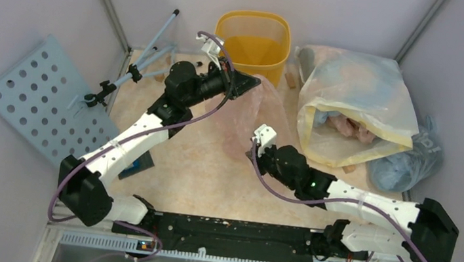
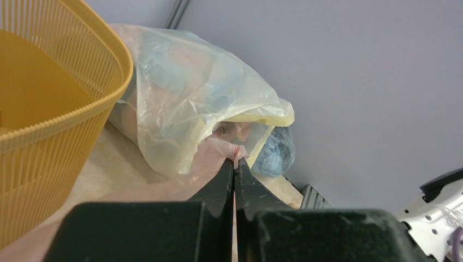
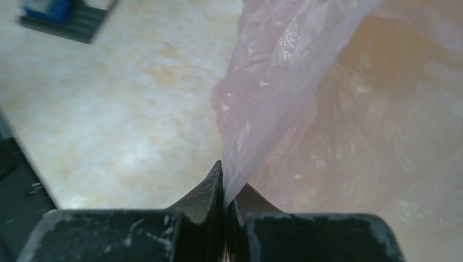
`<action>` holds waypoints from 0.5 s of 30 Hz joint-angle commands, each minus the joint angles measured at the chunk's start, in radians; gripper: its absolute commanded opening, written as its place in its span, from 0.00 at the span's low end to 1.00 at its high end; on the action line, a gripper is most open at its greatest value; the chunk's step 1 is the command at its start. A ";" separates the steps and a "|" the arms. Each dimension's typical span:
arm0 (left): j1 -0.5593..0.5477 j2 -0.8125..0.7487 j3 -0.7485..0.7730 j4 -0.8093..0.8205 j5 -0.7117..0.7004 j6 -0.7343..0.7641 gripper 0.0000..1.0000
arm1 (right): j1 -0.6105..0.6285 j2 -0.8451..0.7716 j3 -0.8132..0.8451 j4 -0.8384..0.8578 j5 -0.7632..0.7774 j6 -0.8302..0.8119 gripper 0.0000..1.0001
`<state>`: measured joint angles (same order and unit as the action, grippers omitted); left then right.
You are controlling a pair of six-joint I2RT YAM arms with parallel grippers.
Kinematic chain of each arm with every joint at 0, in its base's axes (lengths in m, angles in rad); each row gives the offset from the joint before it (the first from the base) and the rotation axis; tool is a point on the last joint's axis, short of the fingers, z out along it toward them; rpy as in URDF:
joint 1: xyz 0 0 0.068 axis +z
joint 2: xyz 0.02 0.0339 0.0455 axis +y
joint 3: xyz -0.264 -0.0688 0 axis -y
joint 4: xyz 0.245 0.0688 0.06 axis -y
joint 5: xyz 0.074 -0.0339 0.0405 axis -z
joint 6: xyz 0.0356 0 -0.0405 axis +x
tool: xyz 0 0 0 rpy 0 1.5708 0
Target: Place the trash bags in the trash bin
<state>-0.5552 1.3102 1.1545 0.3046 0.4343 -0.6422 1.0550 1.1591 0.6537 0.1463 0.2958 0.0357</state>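
Observation:
The yellow-orange trash bin [image 1: 253, 41] stands upright at the back of the table; its ribbed wall also shows in the left wrist view [image 2: 54, 109]. The thin pale pink trash bag [image 1: 265, 115] hangs stretched between both grippers, just in front of and right of the bin. My left gripper [image 1: 250, 84] is raised by the bin's front wall and is shut on a pinch of the bag's film [image 2: 213, 155], with its tips [image 2: 236, 164] closed. My right gripper [image 1: 255, 149] is lower, near the table's middle, and is shut [image 3: 225, 188] on another fold of the bag [image 3: 273, 82].
A large whitish-yellow sack [image 1: 351, 105] with contents lies right of the bin, with a grey-blue plastic bag [image 1: 410, 161] beside it. A grey perforated board [image 1: 35, 95] and a thin-legged stand [image 1: 137, 67] are at the left. A small dark device [image 1: 136, 163] lies by the left arm.

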 commanded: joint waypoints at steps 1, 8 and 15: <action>0.013 0.081 0.090 0.021 0.040 0.010 0.00 | -0.012 -0.122 -0.045 0.086 -0.333 0.067 0.00; 0.015 0.206 0.161 0.090 0.111 -0.050 0.00 | -0.083 -0.221 -0.133 0.179 -0.573 0.214 0.00; 0.016 0.249 0.157 0.145 0.146 -0.076 0.00 | -0.096 -0.236 -0.166 0.264 -0.761 0.307 0.00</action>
<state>-0.5449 1.5627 1.2728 0.3431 0.5568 -0.7040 0.9642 0.9501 0.4934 0.3099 -0.2928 0.2726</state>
